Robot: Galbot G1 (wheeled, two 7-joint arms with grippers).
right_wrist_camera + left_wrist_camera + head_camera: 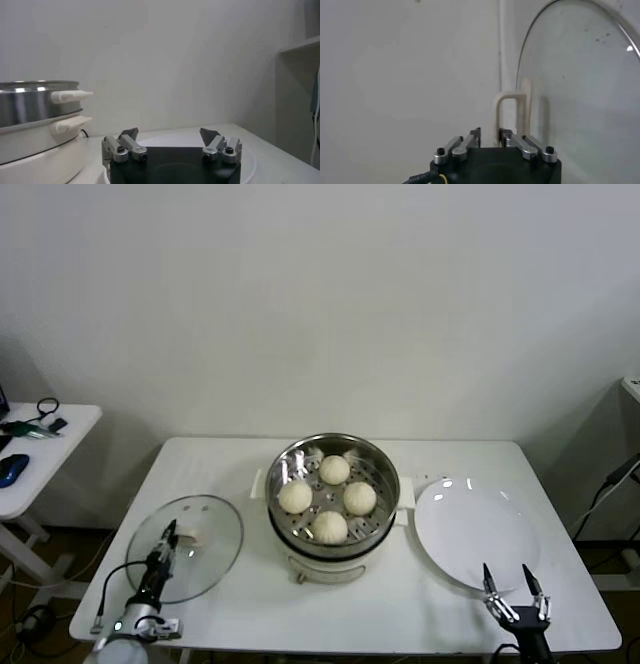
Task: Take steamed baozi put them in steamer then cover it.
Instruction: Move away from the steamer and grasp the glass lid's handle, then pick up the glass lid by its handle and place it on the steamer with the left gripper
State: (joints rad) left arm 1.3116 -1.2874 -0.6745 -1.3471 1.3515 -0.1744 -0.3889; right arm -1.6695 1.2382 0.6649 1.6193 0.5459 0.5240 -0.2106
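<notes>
The steamer [380, 467] stands mid-table on its white pot base and also shows in the right wrist view [30, 100]. Four baozi lie in it, one of them [295, 497] at the left. The cover [215, 559] lies flat on the table to the steamer's left. My left gripper [170, 532] hovers low over the cover. Its fingers are drawn close together [490, 136], right by the cream handle [512, 107]. I cannot tell whether they touch it. My right gripper [511, 580] is open and empty at the white plate's front edge; it also shows in the right wrist view [169, 133].
The white plate [470, 529] lies right of the steamer with nothing on it. A small side table [40, 449] with a cable and a blue object stands far left. The steamer's side handles [70, 95] stick out toward the plate.
</notes>
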